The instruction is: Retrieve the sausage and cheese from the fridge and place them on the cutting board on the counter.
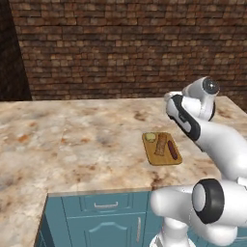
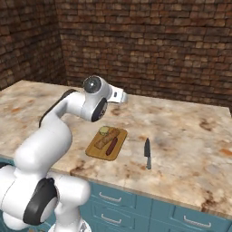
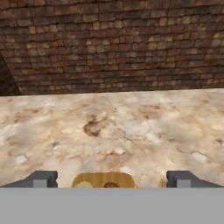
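Note:
The light-brown cutting board (image 1: 155, 157) lies on the mottled counter (image 1: 72, 140) near its front edge. On the board rest the short dark red-brown sausage (image 1: 172, 150), a longer tan-brown strip (image 1: 160, 144) and the pale yellow-green cheese (image 1: 150, 137). The same board (image 2: 93, 151) carries the sausage (image 2: 111, 146) and the cheese (image 2: 104, 130) in the right base view. My gripper (image 3: 111, 179) hovers above the board's far end (image 3: 103, 180), open, with nothing between its fingertips (image 3: 41, 178). The fridge is out of view.
A dark-handled knife (image 2: 147, 153) lies on the counter just right of the board. A brick wall (image 1: 120, 48) rises behind the counter. Teal drawer cabinets (image 1: 101, 217) sit below the front edge.

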Available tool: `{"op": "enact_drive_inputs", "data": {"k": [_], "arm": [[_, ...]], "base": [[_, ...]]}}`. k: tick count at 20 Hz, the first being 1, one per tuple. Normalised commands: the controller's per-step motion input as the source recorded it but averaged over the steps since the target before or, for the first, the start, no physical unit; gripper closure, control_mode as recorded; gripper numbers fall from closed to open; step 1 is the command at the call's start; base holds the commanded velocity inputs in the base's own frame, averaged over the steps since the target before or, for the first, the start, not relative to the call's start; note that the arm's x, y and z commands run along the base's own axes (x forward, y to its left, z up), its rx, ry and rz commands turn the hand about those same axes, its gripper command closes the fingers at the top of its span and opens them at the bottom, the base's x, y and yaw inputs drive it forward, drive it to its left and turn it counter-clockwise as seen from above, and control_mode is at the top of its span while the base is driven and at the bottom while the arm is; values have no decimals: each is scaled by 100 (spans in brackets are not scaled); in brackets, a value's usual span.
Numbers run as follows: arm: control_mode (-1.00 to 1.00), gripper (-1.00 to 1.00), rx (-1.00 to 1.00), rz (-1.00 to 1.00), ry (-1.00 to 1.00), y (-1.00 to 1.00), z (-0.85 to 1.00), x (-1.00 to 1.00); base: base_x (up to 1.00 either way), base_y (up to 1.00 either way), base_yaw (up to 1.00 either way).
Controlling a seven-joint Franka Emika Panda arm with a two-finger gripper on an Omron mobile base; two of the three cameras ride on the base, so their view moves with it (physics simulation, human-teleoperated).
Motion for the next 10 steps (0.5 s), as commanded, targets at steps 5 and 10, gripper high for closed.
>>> {"op": "enact_drive_inputs", "data": {"k": [5,10], "arm": [[-100,-100,0,-1,10,0,100,8],[-100,-100,0,0,1,18,87,-71]], "base": [[0,0,0],[0,0,0]]}}
